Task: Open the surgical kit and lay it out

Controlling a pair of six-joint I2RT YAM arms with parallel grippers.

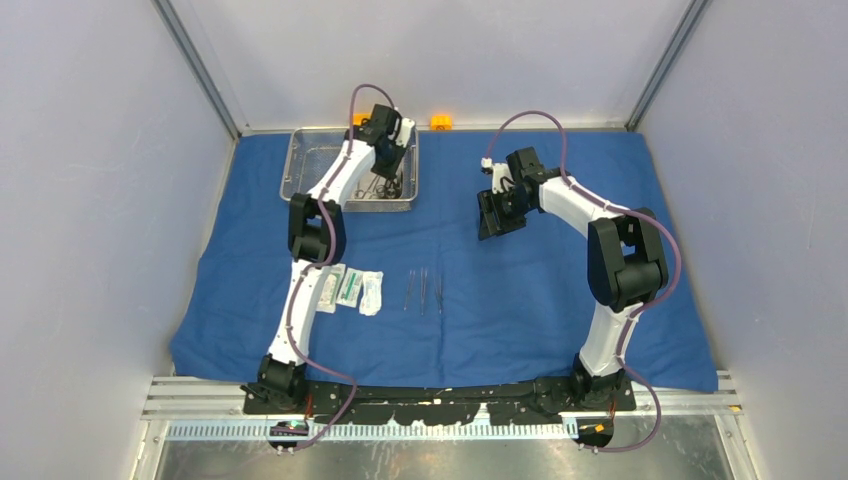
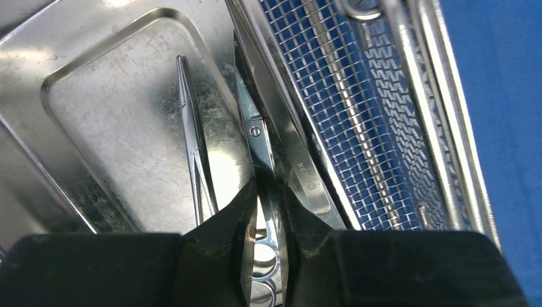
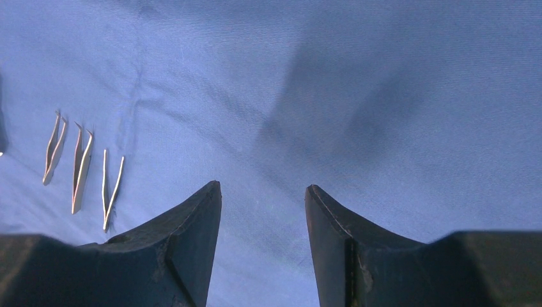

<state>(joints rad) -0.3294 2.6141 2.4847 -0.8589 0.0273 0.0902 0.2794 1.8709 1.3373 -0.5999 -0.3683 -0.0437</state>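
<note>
Left gripper [image 2: 267, 192] clamped on one scissors [image 2: 255, 137] in our one solid tray [image 2: 96, 115] | right gripper [image 3: 263, 192] part open, empty, above the blue wrap [image 1: 520, 300] | we count one wrap, spread flat | one mesh basket [image 1: 290, 165] far-left | three packets [image 1: 350, 288], three forceps [image 1: 423, 290] mid-cloth

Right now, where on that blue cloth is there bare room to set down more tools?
Bare cloth lies between the tweezers and the right arm, and between the basket and that arm's open jaws. Crowded: the basket, and the packets beside the left arm.
</note>
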